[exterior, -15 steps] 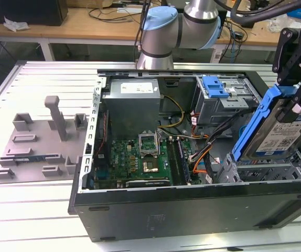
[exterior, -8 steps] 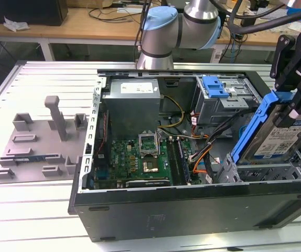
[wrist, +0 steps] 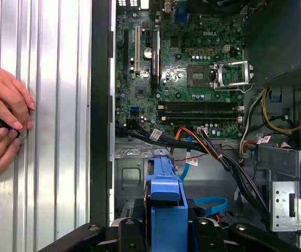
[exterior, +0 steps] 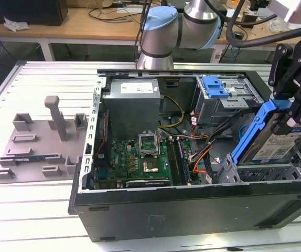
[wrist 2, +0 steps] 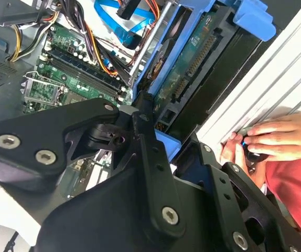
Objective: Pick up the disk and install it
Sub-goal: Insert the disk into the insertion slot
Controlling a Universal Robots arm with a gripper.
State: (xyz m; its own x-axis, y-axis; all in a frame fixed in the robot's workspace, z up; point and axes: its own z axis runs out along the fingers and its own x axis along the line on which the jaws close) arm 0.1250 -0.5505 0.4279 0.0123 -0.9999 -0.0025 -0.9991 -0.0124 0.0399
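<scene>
While clamped in the black jaws, the flat silver blue-framed disk (exterior: pixel 273 144) hangs tilted.
It is above the open black computer case (exterior: pixel 192 215).

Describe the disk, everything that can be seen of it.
The disk is a flat rectangular silver hard drive with a printed label on its face and a blue plastic frame along its edges. The second wrist view shows a green circuit board on its other face. It is clamped in the gripper and tilted steeply, with its lower end at the metal drive cage in the open computer case, at the exterior view's right. Whether it touches the cage cannot be told.
</scene>
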